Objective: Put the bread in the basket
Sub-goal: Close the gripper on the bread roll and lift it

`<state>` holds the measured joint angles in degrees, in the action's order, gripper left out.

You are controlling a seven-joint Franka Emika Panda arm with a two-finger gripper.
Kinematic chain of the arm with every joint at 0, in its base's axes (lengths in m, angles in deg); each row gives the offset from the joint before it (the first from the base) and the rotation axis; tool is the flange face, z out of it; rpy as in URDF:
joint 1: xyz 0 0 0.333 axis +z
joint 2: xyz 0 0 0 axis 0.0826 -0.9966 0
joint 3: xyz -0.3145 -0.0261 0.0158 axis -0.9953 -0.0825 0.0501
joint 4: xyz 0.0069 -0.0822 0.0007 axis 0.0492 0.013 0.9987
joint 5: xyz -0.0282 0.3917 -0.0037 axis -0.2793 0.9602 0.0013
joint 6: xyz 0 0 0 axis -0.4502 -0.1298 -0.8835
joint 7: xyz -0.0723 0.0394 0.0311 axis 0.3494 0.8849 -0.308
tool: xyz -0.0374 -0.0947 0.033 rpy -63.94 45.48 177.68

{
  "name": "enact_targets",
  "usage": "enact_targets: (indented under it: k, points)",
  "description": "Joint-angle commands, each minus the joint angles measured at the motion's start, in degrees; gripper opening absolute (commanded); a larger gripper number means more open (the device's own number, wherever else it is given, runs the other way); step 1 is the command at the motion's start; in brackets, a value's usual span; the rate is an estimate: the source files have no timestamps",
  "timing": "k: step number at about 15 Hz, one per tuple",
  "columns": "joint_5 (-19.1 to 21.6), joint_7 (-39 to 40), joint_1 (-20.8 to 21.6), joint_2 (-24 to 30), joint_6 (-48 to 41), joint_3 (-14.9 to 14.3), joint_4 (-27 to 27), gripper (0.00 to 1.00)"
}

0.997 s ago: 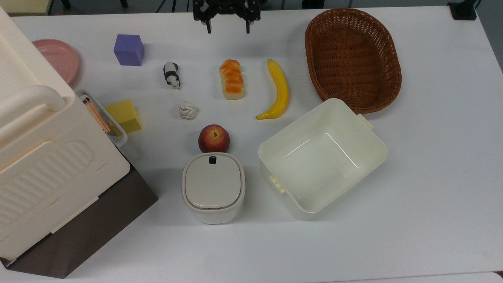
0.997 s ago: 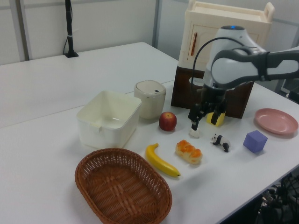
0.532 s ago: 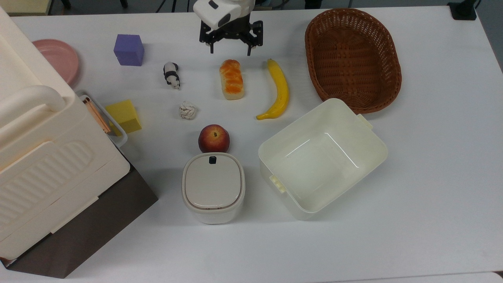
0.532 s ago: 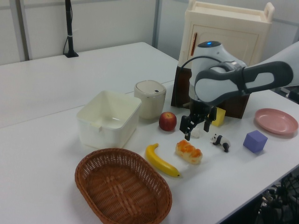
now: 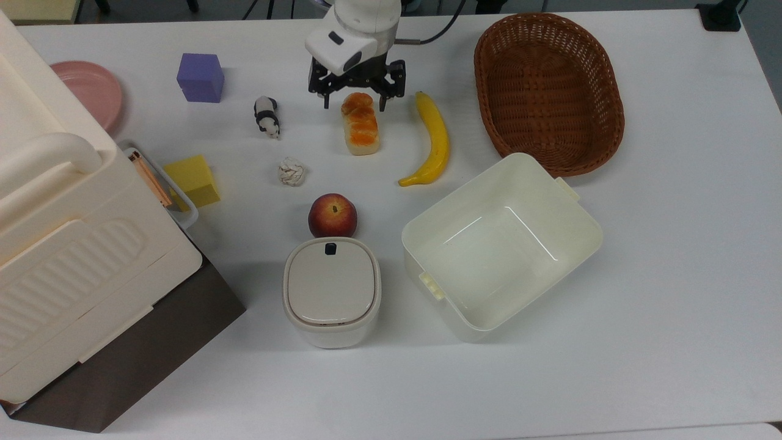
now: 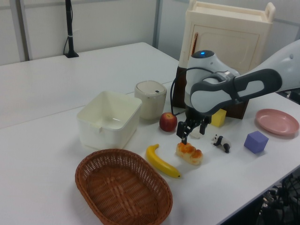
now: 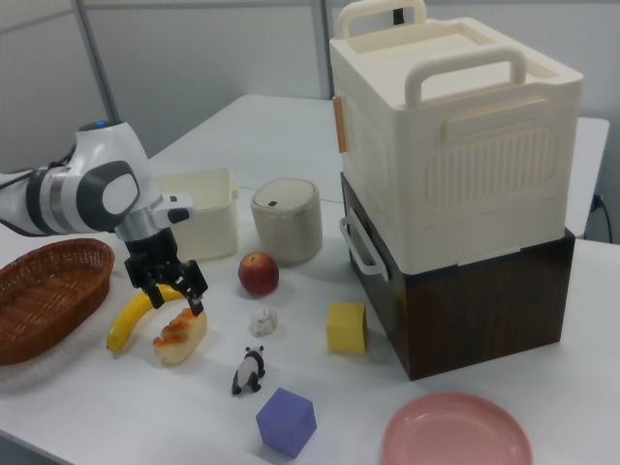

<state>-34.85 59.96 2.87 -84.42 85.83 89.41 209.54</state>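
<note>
While the gripper (image 5: 354, 101) points down, fingers spread, the bread (image 5: 361, 127) lies just below, one end between them.

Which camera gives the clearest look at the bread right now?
The top view: the bread lies lengthwise and mostly uncovered, with the tool over its far end only. The left view shows the bread from the side, below the arm. The right view shows the bread diagonally, beside the banana.

Top view — bread (image 5: 361, 124) between panda (image 5: 267, 115) at left and banana (image 5: 431, 139) at right; basket (image 5: 605, 91) further right.
</note>
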Motion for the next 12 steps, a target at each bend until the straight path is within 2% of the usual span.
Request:
enact_targets:
  k: [1,12]
  points:
    - [-1.15,-0.71,0.03,-2.08,1.57,-0.10,-0.31,1.00]
    - [-1.24,-0.80,-0.76,-6.39,3.60,-0.10,-0.49,1.00]
